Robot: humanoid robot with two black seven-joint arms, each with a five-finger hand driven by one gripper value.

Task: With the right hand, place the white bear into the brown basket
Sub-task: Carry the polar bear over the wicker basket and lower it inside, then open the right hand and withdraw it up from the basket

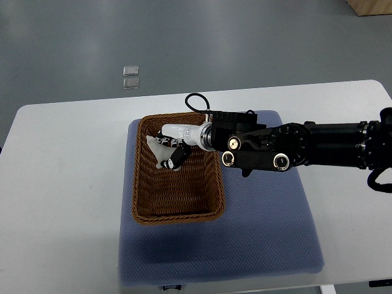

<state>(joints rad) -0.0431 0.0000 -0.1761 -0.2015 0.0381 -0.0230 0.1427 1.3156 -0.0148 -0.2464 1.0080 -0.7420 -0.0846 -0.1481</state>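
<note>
- The white bear point(158, 149) hangs over the upper left part of the brown basket point(177, 211), inside its rim; whether it touches the woven floor I cannot tell.
- The fingers point(175, 157) of the right hand point(173, 150) wrap the bear from its right side, gripping it.
- The basket floor lies straight below, so opening the fingers should drop it in.
- The basket sits on a blue mat point(269, 226) on the white counter point(61, 202).
- The left arm is out of view.
</note>
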